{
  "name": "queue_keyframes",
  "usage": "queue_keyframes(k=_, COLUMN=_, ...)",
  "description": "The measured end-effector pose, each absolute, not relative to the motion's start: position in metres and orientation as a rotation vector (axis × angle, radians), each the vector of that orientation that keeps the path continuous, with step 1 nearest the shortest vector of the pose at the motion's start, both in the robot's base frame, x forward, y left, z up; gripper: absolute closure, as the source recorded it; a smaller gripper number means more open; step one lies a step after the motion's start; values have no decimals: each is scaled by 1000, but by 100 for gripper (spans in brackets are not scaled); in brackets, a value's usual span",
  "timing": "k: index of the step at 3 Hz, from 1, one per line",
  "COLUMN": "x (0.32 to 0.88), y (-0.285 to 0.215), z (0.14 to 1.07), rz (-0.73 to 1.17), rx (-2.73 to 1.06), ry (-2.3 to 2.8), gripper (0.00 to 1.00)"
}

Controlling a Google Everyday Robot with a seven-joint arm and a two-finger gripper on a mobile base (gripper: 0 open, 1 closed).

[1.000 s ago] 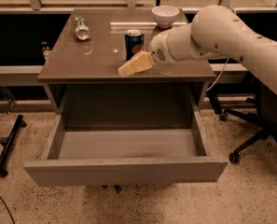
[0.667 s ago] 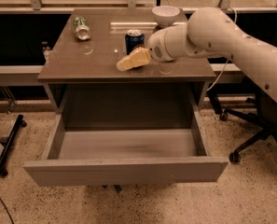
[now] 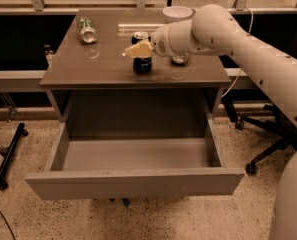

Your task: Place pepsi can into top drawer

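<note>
The pepsi can [image 3: 142,64] stands upright on the cabinet top, near the middle. My gripper [image 3: 138,49] reaches in from the right and sits in front of the can's upper half, covering part of it. I cannot tell whether it touches the can. The top drawer [image 3: 133,182] is pulled fully out below the cabinet top, and its inside shows nothing in it.
A green-white can [image 3: 86,29] lies on its side at the back left of the cabinet top [image 3: 78,69]. A white bowl [image 3: 177,13] stands at the back right. A small object [image 3: 180,59] sits under my arm. An office chair base [image 3: 265,144] is on the right floor.
My gripper has moved toward the back and shifted slightly left, from beside the can to in front of its upper half. The can and the drawer have not moved.
</note>
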State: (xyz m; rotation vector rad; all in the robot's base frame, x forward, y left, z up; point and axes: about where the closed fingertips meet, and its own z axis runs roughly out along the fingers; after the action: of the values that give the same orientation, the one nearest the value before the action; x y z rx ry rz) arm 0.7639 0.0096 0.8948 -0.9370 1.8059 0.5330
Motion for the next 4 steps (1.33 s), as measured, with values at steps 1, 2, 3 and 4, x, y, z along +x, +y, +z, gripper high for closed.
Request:
queue_keyframes(k=1, x=767, y=16, z=898, rz=550, rx=-933, ry=1786, gripper=65)
queue_keyframes(k=2, x=744, y=11, z=911, rz=570, rx=-912, ry=1753, gripper=88)
queue_keyframes(k=3, x=697, y=3, z=914, rz=622, rx=-902, ry=1710, gripper=100)
queue_keyframes(k=4, x=633, y=2, z=912, rz=671, rx=-970, ry=1636, gripper=100)
